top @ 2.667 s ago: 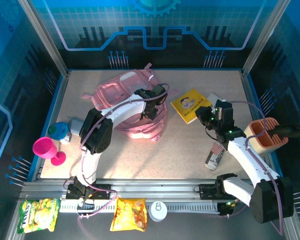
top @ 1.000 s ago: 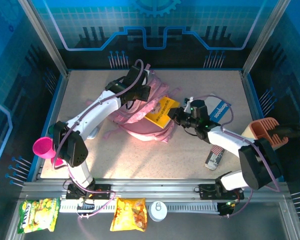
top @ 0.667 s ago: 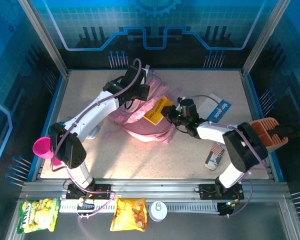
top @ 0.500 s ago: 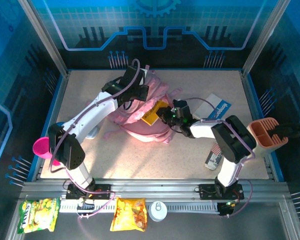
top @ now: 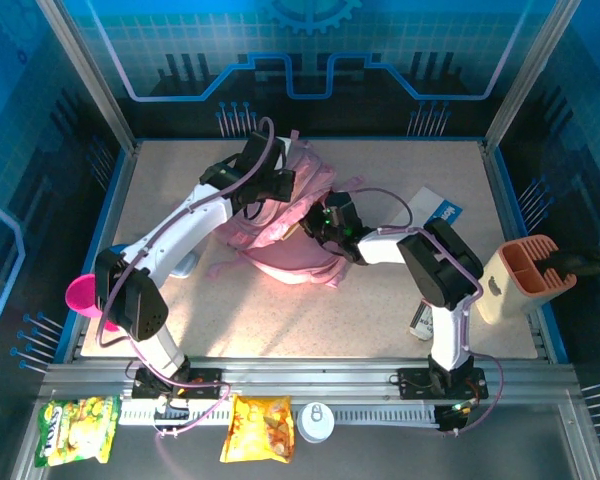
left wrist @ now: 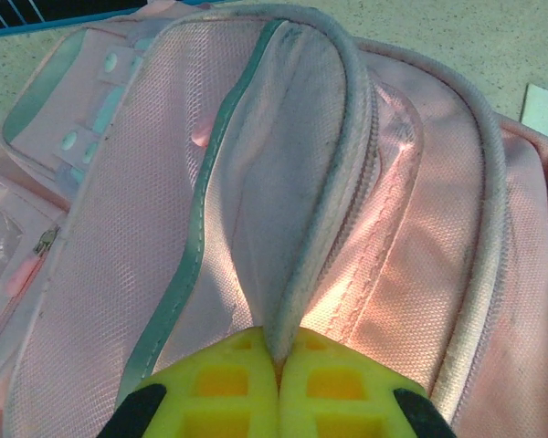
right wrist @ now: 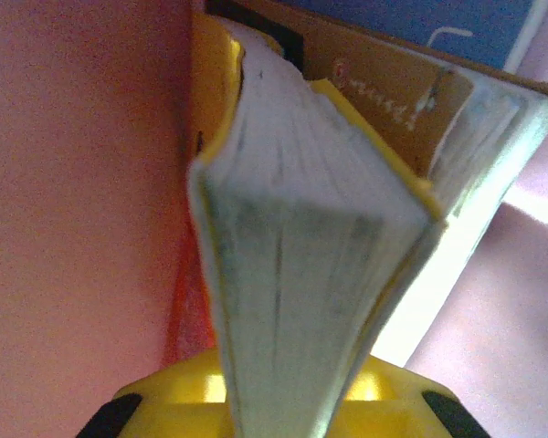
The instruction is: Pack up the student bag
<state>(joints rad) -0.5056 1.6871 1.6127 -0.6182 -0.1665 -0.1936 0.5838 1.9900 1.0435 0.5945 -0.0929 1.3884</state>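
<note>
Starting at the near rail in the top view, passing a green snack packet (top: 77, 430), an orange snack packet (top: 258, 428) and a white can (top: 315, 422). Moving in, meeting a pink goblet (top: 80, 298) at the left edge of the desk (top: 380, 290) and a peach pen organiser (top: 525, 272) at its right, plus a flag-printed card (top: 427, 318) near the latter.

Reaching with the left arm from its near base diagonally up and right over the desk, elbow out to the left. Folding the right arm up from its base, then stretching its forearm leftward, low over the desk, to the mouth of the bag. Finding the pink student bag (top: 280, 250) past mid-desk, left of centre, lying slumped.

Getting from the left wrist view what the top view is hiding: pinching with the left tool (left wrist: 276, 365), fingers together, on the piped rim of the bag's opening, holding that rim up. Getting from the right wrist view: clamping with the right tool (right wrist: 283, 392) on a yellow-covered book (right wrist: 320, 265), page edges toward the camera, pink fabric close on the left.

Ending further back, beyond the right forearm, at a blue-and-white booklet (top: 437, 208) on the desk.
</note>
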